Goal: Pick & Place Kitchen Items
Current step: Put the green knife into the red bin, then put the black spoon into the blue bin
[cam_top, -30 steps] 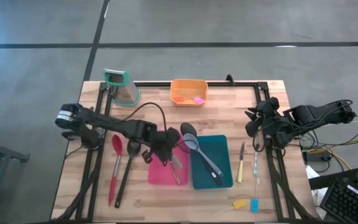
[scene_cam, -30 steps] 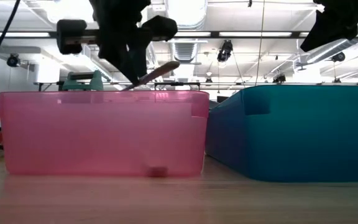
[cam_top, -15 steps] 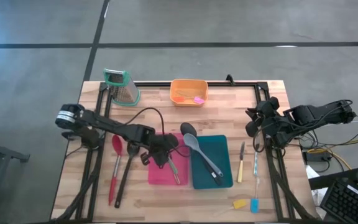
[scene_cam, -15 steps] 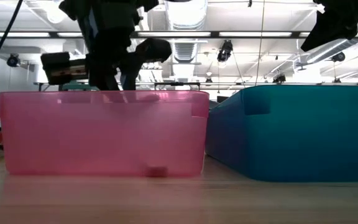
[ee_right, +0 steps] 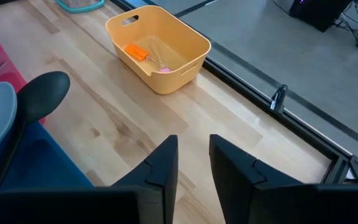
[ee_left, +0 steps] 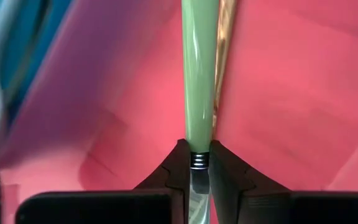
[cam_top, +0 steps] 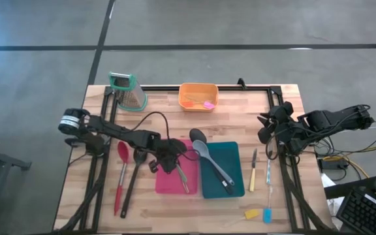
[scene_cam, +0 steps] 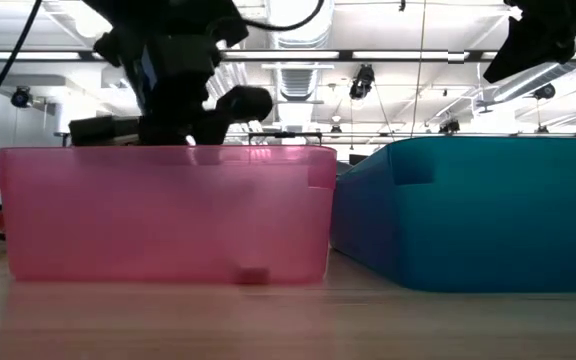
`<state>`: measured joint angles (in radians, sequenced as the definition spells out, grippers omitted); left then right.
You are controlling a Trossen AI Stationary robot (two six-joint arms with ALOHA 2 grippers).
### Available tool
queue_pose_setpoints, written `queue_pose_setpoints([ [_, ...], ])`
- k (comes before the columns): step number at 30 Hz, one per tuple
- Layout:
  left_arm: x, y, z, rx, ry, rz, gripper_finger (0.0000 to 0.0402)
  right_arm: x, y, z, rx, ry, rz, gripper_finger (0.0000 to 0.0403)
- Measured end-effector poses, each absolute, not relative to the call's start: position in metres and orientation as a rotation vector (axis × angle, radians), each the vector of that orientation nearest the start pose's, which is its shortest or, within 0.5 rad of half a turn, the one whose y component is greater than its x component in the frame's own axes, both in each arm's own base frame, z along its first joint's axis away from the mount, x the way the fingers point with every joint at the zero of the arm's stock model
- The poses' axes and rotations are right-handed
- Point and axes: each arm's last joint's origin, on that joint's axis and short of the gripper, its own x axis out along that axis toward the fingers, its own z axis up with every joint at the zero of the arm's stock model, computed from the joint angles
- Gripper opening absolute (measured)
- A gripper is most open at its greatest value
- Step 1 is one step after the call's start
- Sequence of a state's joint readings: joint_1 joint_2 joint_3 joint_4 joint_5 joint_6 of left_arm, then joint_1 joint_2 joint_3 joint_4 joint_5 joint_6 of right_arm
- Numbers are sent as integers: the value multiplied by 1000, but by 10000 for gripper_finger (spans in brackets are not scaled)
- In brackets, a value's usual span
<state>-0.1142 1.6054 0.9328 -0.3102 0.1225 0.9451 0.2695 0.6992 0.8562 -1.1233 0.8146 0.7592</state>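
Note:
My left gripper [cam_top: 169,158] is over the pink bin [cam_top: 165,185], reaching down past its rim [scene_cam: 168,152], and is shut on a slim knife with a pale green handle [ee_left: 199,68]. A second slim knife [ee_left: 224,56] lies beside it on the bin floor. My right gripper [cam_top: 267,128] waits open and empty at the table's right edge. A red spoon [cam_top: 121,171] and a black slotted spatula [cam_top: 134,175] lie on the table left of the pink bin. A black spoon [cam_top: 198,136] and a grey-lilac spoon [cam_top: 202,150] rest across the teal bin [cam_top: 234,163]. My left gripper pinches the knife between its two fingers at the metal collar [ee_left: 197,160] where the green handle meets the blade. The handle runs on straight ahead of the fingers, over the pink bin's floor. Whether the handle's far end rests on the floor, I cannot tell.
An orange bin [cam_top: 198,96] with small orange and pink pieces stands at the far middle, and a metal grater [cam_top: 128,92] at the far left. Two slim knives [cam_top: 253,171] [cam_top: 268,186] and small yellow [cam_top: 251,213] and blue [cam_top: 266,214] pieces lie right of the teal bin.
My left gripper has gone down into the pink bin and a little toward the table's left edge, still shut on the knife. The knife, which stuck out slanting above the bin's rim, is now below the rim.

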Motion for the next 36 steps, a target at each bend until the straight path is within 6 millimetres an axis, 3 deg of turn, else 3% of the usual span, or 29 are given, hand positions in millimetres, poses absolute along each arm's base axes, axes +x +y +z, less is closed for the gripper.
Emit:
queue_pose_setpoints([
  [7,310,-37,175,847,826,-665,37,102,6,299,194,586,-768,93],
  [19,316,-37,152,833,888,-707,38,102,6,299,194,586,-767,51],
  [25,319,-38,155,820,879,-674,65,102,6,299,194,586,-768,43],
  [36,326,-38,163,836,834,-622,110,103,6,299,194,586,-768,74],
])
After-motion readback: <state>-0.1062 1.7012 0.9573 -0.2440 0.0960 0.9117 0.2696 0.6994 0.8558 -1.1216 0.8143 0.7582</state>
